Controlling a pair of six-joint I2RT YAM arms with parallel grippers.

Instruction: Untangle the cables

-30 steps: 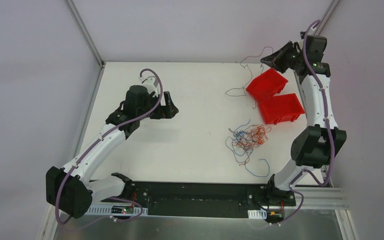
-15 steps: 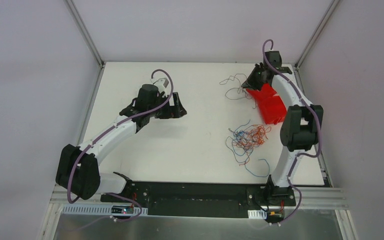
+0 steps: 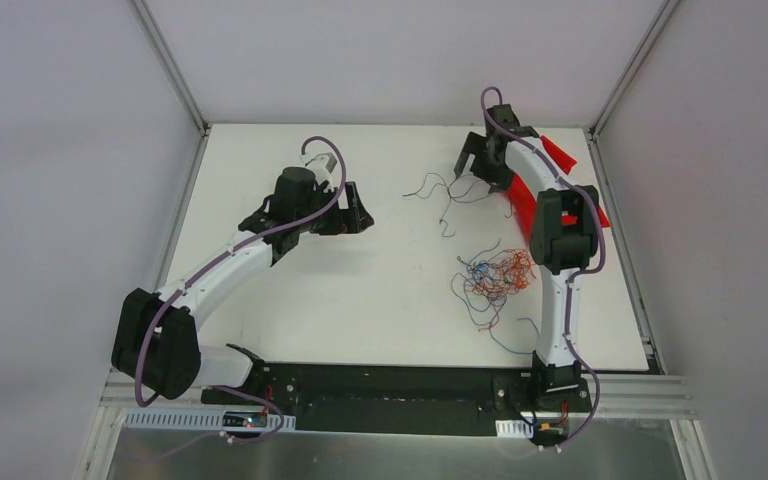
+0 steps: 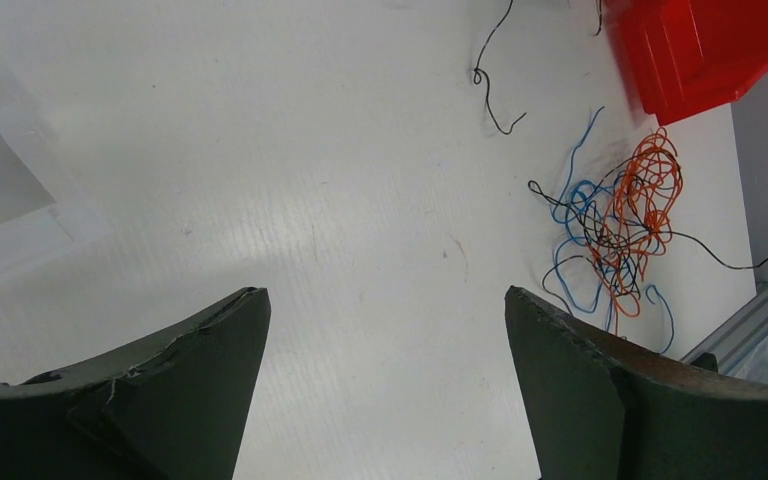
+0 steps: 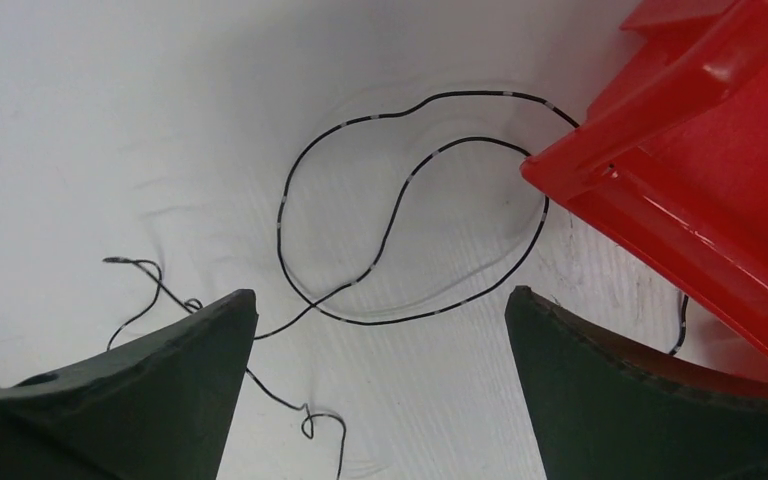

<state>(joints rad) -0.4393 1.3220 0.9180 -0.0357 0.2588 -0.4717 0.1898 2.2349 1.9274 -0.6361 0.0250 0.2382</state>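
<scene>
A tangle of blue, orange, red and black cables [image 3: 500,275] lies on the white table right of centre; the left wrist view shows this tangle [image 4: 620,225] ahead to the right. A loose black wire [image 3: 445,190] lies spread at the back, left of the red bins. In the right wrist view that black wire [image 5: 400,210] loops on the table just ahead of the fingertips. My right gripper [image 3: 470,157] [image 5: 380,295] hangs open over it, holding nothing. My left gripper [image 3: 364,208] [image 4: 385,295] is open and empty over bare table, well left of the tangle.
Two red bins [image 3: 522,205] [image 5: 700,170] [image 4: 700,50] stand at the back right, partly hidden by my right arm. One end of the black wire runs under a bin's corner. A tail of the same black wire [image 4: 477,75] lies left of the bins, behind the tangle.
My right arm swung left and down from behind the bins, and its gripper went from shut to open, dropping the black wire onto the table. My left arm shifted slightly right early on, then stayed.
</scene>
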